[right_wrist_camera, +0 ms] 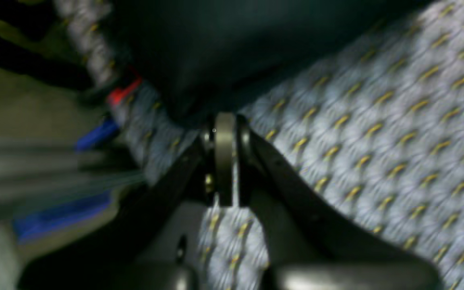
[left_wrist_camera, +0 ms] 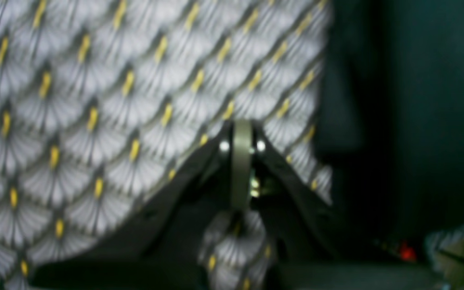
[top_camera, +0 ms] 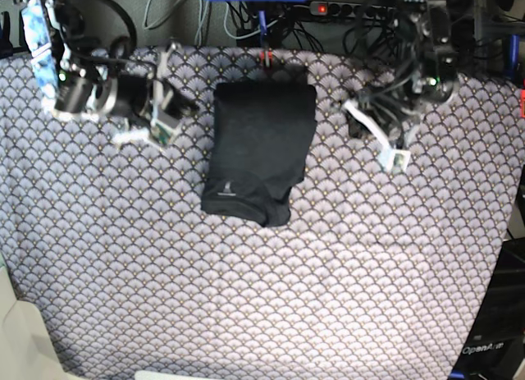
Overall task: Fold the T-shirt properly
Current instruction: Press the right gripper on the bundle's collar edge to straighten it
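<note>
The black T-shirt (top_camera: pixel 261 146) lies folded into a tall rectangle at the back middle of the table, with its lower right corner a bit rumpled. My right gripper (top_camera: pixel 164 132) hovers to its left, shut and holding nothing. To the shirt's right my left gripper (top_camera: pixel 392 153) is likewise shut and empty. In the left wrist view the left gripper (left_wrist_camera: pixel 242 135) has its jaws pressed together over the tablecloth, with the T-shirt (left_wrist_camera: pixel 417 100) as a dark mass to the right. The right wrist view has the right gripper (right_wrist_camera: pixel 224 127) shut just below the T-shirt (right_wrist_camera: pixel 236 48).
A scallop-patterned grey-white tablecloth (top_camera: pixel 287 298) covers the table. Cables and a power strip (top_camera: pixel 332 8) with a red light run behind the back edge. Red and blue clips (top_camera: pixel 264 48) sit at the cloth's back edge. Black equipment (top_camera: pixel 492 339) stands off the right edge.
</note>
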Robot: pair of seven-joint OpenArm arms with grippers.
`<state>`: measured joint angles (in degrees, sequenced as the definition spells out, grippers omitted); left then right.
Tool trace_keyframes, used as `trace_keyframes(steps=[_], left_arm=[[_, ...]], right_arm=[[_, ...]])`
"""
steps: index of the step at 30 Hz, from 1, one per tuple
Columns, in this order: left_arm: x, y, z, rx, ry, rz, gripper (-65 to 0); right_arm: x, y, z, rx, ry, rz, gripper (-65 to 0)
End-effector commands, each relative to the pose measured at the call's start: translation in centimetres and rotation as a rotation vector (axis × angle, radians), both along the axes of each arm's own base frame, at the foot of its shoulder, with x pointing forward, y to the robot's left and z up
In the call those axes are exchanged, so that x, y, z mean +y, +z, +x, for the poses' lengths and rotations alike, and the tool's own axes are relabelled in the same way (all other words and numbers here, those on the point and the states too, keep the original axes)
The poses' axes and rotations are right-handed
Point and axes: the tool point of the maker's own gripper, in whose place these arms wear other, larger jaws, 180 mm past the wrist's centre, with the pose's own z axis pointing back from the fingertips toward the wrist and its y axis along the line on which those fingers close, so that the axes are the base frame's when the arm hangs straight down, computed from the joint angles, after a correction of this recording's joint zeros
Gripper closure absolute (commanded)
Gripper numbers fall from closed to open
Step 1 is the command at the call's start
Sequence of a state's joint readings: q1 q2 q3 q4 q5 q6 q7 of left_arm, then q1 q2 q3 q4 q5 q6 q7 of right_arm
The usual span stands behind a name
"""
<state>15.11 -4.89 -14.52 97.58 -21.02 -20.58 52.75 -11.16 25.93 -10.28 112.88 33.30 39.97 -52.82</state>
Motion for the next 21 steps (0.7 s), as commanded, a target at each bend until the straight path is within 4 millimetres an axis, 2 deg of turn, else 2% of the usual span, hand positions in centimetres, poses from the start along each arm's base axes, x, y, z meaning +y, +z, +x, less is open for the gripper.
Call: trace_keyframes(steps=[1, 4, 8, 14, 21], left_arm=[[-0.1, 1.3, 0.7, -0.055, 0.002, -0.014, 0.0], [0.2, 0.6, -0.7, -0.025, 0.012, -0.013, 0.0], [-0.1, 0.2, -1.1, -0.011, 0.015, -0.021, 0.0], [-0.8, 0.3, -1.0, -0.010, 0.023, -0.044, 0.0], [-1.5, 0.2, -0.9, -0.009, 0.031, -0.062, 0.0]], right_arm=[[0.5, 1.2, 0.5, -0.035, 0.011, 0.034, 0.0], [0.5, 1.7, 1.7, -0.058, 0.021, 0.004, 0.0], [1.6, 2.7, 2.9, -0.090, 0.041, 0.001, 0.0], [6.4, 2.9, 1.3, -0.075, 0.151, 0.078, 0.0], [8.6, 2.9, 0.3, -0.054, 0.187, 0.122, 0.0]])
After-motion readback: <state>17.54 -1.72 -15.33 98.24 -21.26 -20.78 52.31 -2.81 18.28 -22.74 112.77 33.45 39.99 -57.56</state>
